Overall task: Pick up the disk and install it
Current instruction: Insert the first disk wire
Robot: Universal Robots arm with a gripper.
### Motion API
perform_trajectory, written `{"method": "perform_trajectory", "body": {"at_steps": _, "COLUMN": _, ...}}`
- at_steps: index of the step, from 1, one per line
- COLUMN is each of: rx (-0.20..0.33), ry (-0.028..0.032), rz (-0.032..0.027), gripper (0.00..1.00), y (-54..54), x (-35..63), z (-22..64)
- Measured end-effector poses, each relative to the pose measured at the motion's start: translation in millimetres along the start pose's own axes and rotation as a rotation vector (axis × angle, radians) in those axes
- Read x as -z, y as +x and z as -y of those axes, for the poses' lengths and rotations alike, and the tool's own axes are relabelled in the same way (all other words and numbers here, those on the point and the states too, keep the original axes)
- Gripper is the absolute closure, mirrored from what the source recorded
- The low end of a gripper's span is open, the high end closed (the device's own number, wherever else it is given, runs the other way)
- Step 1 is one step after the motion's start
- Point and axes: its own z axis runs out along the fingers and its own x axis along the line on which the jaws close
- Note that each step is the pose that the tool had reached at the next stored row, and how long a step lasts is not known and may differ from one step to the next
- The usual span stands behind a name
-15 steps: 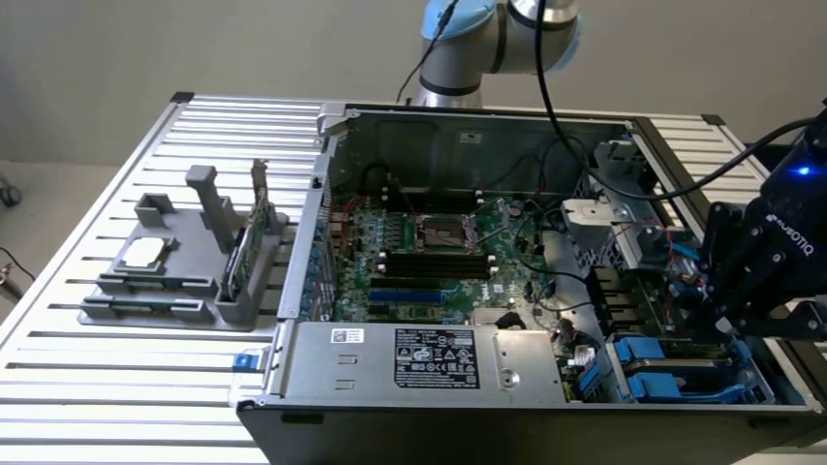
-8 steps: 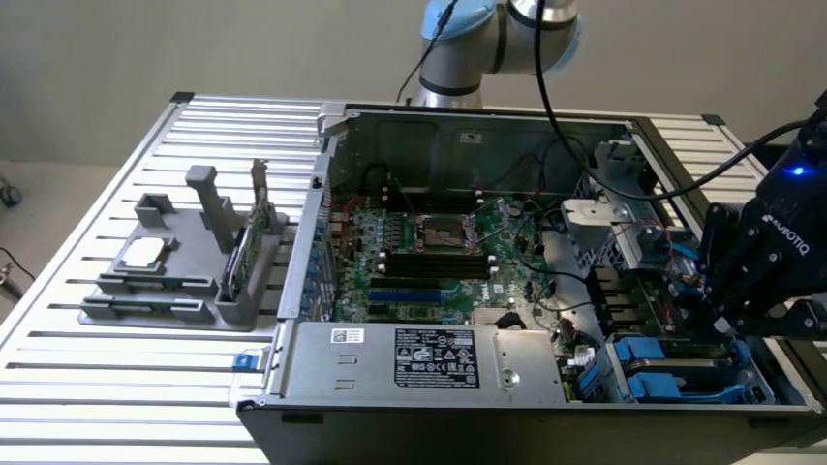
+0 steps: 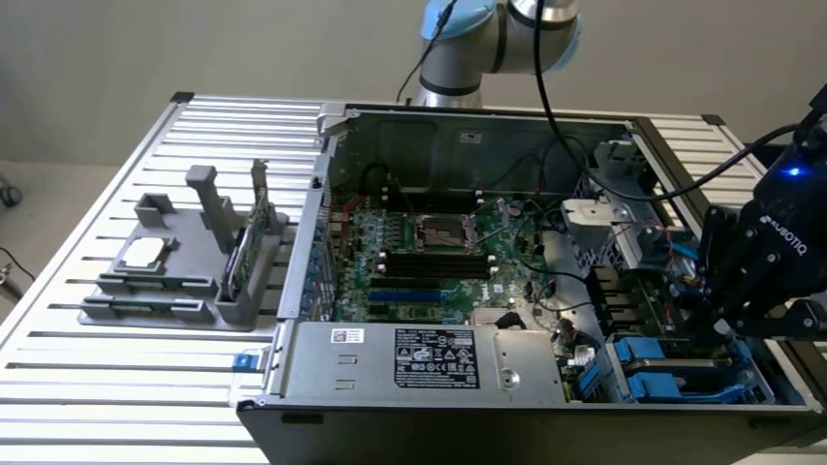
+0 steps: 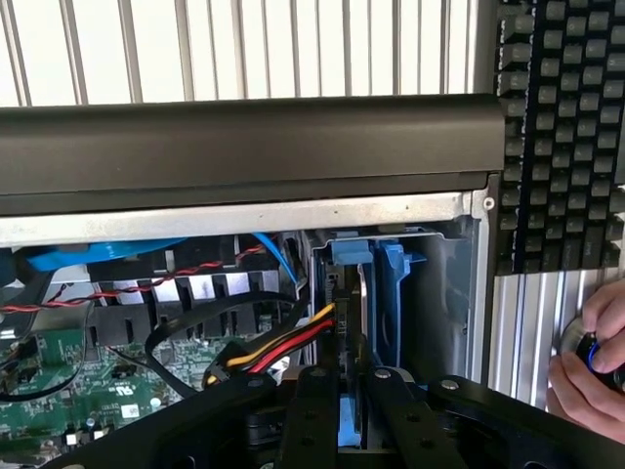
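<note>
We see the disk (image 4: 350, 415), edged by its blue carrier, standing on edge between the fingers (image 4: 314, 420) of the tool (image 4: 349, 410), which is closed narrowly on it. It sits low in the drive bay (image 4: 391, 293) at the corner of the open computer case (image 3: 517, 252), beside red and yellow power wires (image 4: 283, 347). On the counter (image 3: 104, 387), a grey fixture (image 3: 181, 262) stands well apart. A person's hand (image 4: 591, 362) rests outside the case.
</note>
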Motion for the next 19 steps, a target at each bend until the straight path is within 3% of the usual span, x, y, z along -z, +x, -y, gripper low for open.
{"method": "perform_trajectory", "body": {"at_steps": 5, "rx": -0.002, "ry": -0.0005, "rz": 0.0111, "gripper": 0.84, "y": 2.3, "x": -0.7, "z": -0.2}}
{"method": "perform_trajectory", "body": {"at_steps": 19, "rx": -0.007, "ry": 0.0022, "rz": 0.0333, "gripper": 0.84, "y": 6.5, "x": -2.3, "z": -1.9}}
